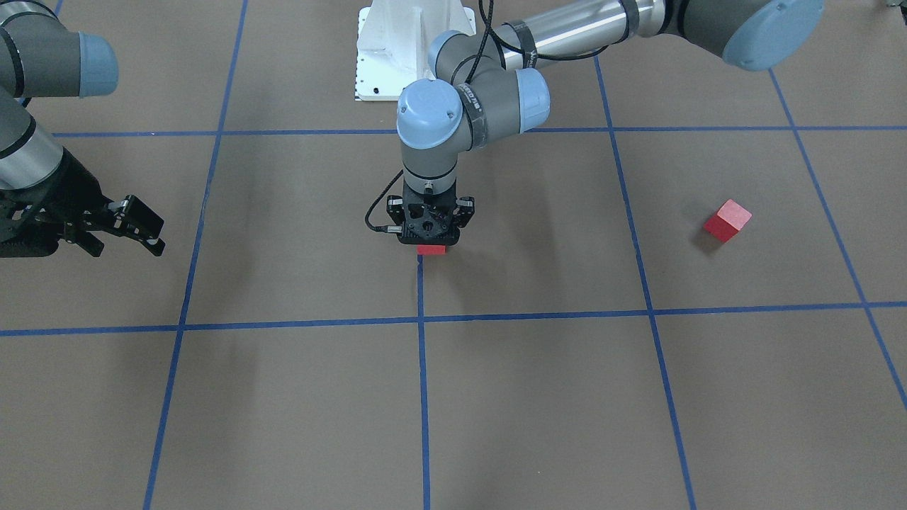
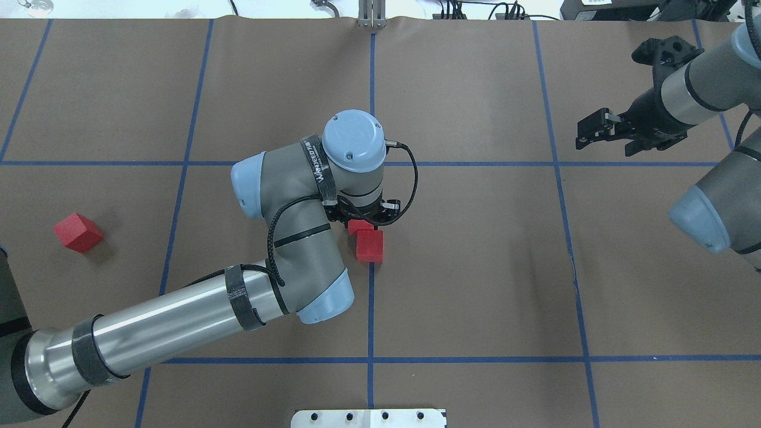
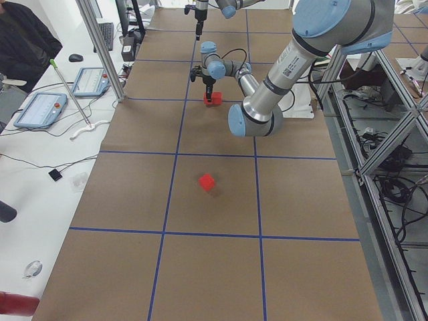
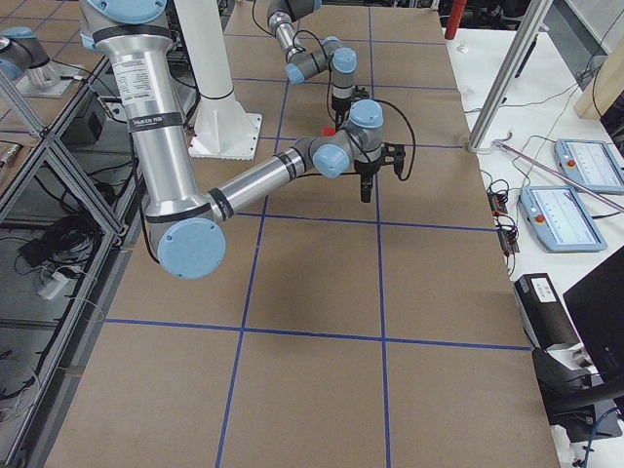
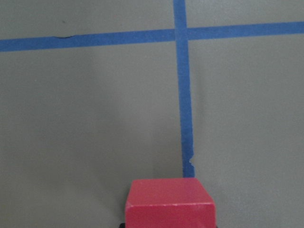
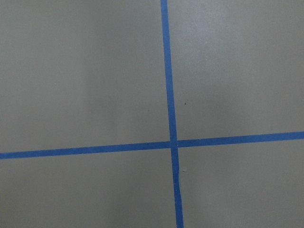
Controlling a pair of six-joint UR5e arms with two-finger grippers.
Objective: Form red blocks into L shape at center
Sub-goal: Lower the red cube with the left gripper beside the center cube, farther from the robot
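L gripper (image 1: 429,236): pointed straight down at center, jaws over Block 1 (image 1: 431,248). About half open and most likely gripping.
Block 1: sat at the blue line (image 1: 421,290), approx. square to grid.
Block 2 (image 2: 370,245): just robot-side of Block 1, seemingly touching. The pair's long axis ran along the line.
Block 3 (image 1: 727,220): well apart, in cell on robot's left, turned cornerwise to grid.
R gripper (image 1: 157,237): off to the side, jaws apart, empty.
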